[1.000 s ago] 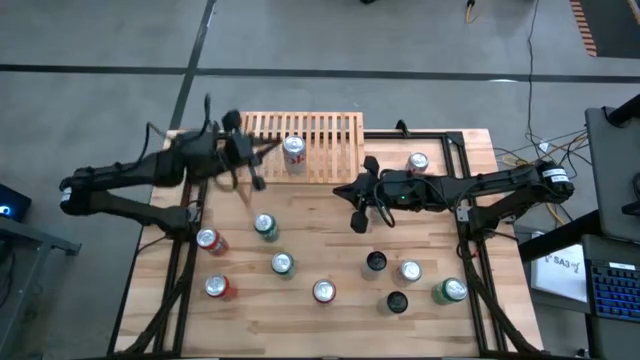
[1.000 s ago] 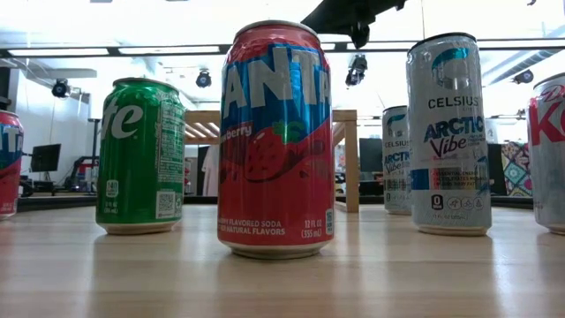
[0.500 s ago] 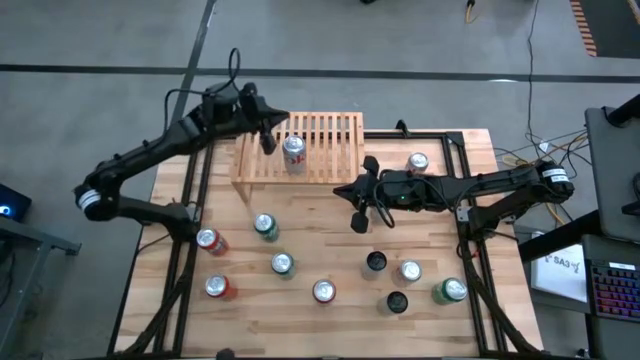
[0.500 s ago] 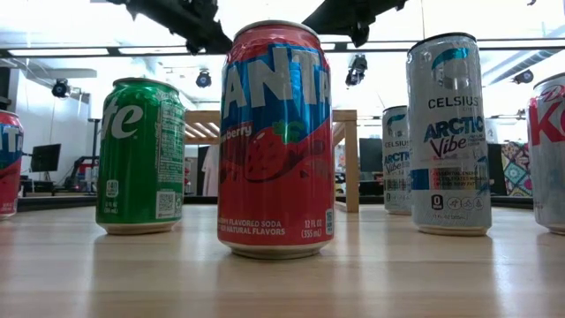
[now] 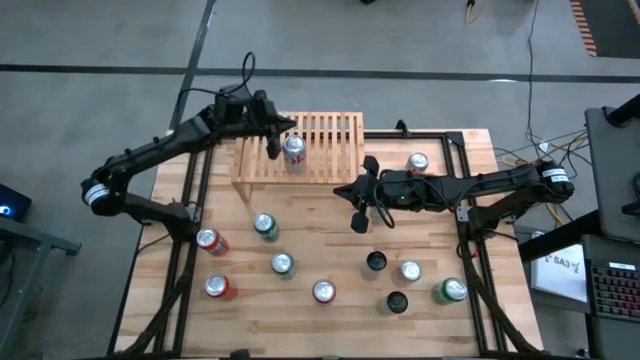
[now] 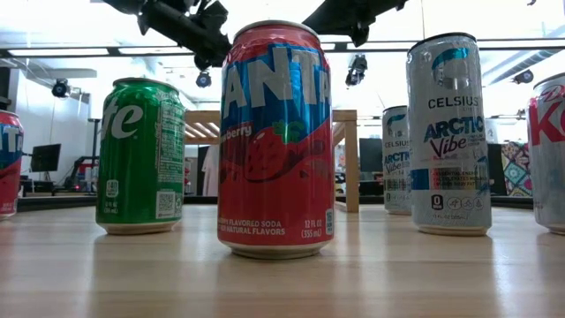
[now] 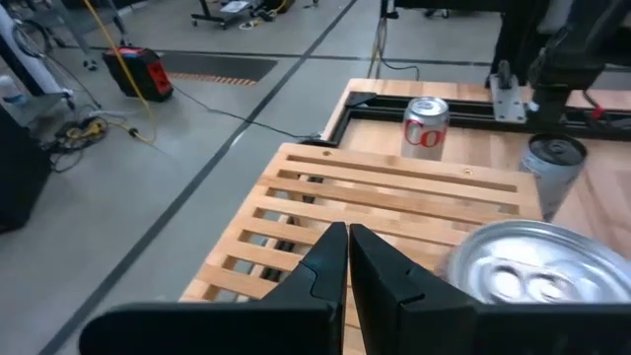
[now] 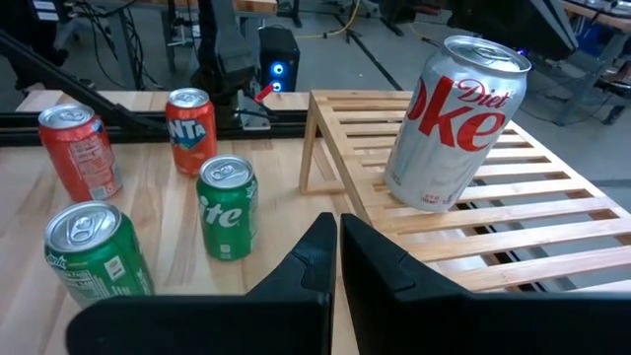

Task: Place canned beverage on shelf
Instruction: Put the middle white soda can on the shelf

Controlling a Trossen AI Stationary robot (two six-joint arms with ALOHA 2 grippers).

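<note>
A silver Diet Coke can (image 5: 293,150) (image 8: 455,123) stands on the slatted top of the light-wood shelf (image 5: 325,135) at the table's far side. My left gripper (image 5: 274,148) (image 7: 347,237) is shut and hovers over the shelf slats (image 7: 394,192) just left of that can, whose top (image 7: 513,271) shows beside the fingers without touching them. My right gripper (image 5: 342,190) (image 8: 330,225) is shut and hangs above the table near the shelf's right front corner, pointing toward the shelf.
Several cans stand on the plank table: a green one (image 5: 265,227), red ones (image 5: 207,240) (image 5: 217,288), others at the near right (image 5: 409,271) (image 5: 450,290), and one behind my right arm (image 5: 417,162). In the low view a Fanta can (image 6: 275,137) stands nearest.
My left gripper has swung from above the table at the shelf's left front down and toward the far edge and rightward. It now hangs over the shelf slats next to the can. It has stayed shut.
</note>
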